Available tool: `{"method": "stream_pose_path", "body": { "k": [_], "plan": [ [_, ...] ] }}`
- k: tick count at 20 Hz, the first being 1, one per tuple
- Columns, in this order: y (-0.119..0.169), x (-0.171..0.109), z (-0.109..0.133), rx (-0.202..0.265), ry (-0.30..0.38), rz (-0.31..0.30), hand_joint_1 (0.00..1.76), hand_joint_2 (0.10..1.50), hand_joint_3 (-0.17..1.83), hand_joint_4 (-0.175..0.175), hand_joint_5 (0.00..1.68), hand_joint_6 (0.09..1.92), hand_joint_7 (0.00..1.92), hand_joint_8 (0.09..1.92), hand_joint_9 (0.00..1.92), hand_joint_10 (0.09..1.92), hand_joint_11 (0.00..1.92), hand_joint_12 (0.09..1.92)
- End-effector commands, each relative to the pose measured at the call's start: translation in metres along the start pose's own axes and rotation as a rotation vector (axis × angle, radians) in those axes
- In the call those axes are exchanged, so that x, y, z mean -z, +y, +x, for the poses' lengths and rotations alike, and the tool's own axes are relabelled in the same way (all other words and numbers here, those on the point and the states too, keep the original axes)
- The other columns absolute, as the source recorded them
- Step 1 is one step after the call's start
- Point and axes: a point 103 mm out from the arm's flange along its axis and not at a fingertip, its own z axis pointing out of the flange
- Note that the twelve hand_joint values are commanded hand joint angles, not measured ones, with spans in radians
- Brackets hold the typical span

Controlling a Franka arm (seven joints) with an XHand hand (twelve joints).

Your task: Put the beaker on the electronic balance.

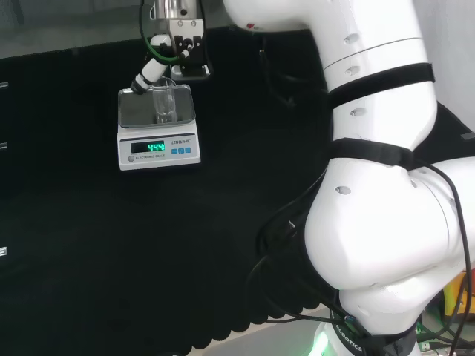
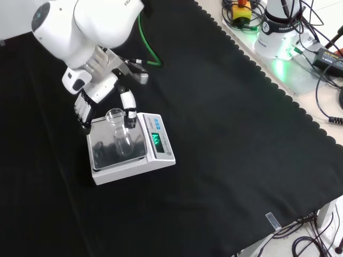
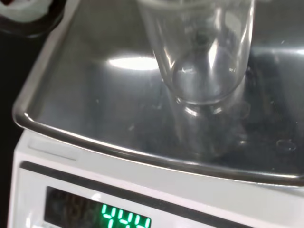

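Beaker [image 1: 164,105] of clear glass stands upright on the shiny steel pan of the electronic balance [image 1: 158,147], in the upper left of the head view. In the front view the beaker [image 2: 120,136] sits left of centre on the balance [image 2: 131,160], whose green lit display faces the frame's lower right. My hand [image 2: 86,110] is just behind the balance at the upper left of the front view, with its black and white fingers [image 2: 129,107] reaching down beside the beaker's rim; I cannot tell whether they touch the glass or whether they are curled around it. In the head view my hand [image 1: 151,72] hangs at the pan's far edge, near the top of the frame. My wrist view looks close on the beaker's [image 3: 202,57] base resting on the pan, with the balance's [image 3: 85,142] green digits lit at the frame's lower edge. Black cloth [image 1: 148,252] covers the bench all around.
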Motion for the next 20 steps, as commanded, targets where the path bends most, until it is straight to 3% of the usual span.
{"method": "stream_pose_path", "body": {
  "k": [1, 5, 9, 12, 15, 20],
  "plan": [
    [-0.045, 0.046, -0.028, 0.147, 0.315, -0.094, 0.62, 0.57, 0.34, -0.041, 0.39, 0.09, 0.28, 0.77, 0.25, 0.81, 0.28, 1.42],
    [-0.089, 0.074, -0.058, 0.285, 0.558, -0.183, 0.61, 0.58, 0.31, -0.039, 0.39, 0.09, 0.26, 0.77, 0.24, 0.82, 0.26, 1.43],
    [-0.144, 0.099, -0.081, 0.36, 0.673, -0.272, 0.59, 0.59, 0.31, -0.048, 0.42, 0.09, 0.26, 0.77, 0.25, 0.83, 0.26, 1.44],
    [-0.183, 0.115, -0.091, 0.378, 0.704, -0.342, 0.56, 0.61, 0.3, -0.054, 0.42, 0.09, 0.27, 0.78, 0.27, 0.84, 0.28, 1.44],
    [-0.217, 0.128, -0.098, 0.366, 0.701, -0.402, 0.53, 0.62, 0.3, -0.057, 0.43, 0.09, 0.27, 0.79, 0.28, 0.85, 0.29, 1.44],
    [-0.237, 0.13, -0.104, 0.346, 0.707, -0.448, 0.52, 0.63, 0.3, -0.059, 0.43, 0.09, 0.28, 0.8, 0.3, 0.85, 0.3, 1.45]
  ]
}}
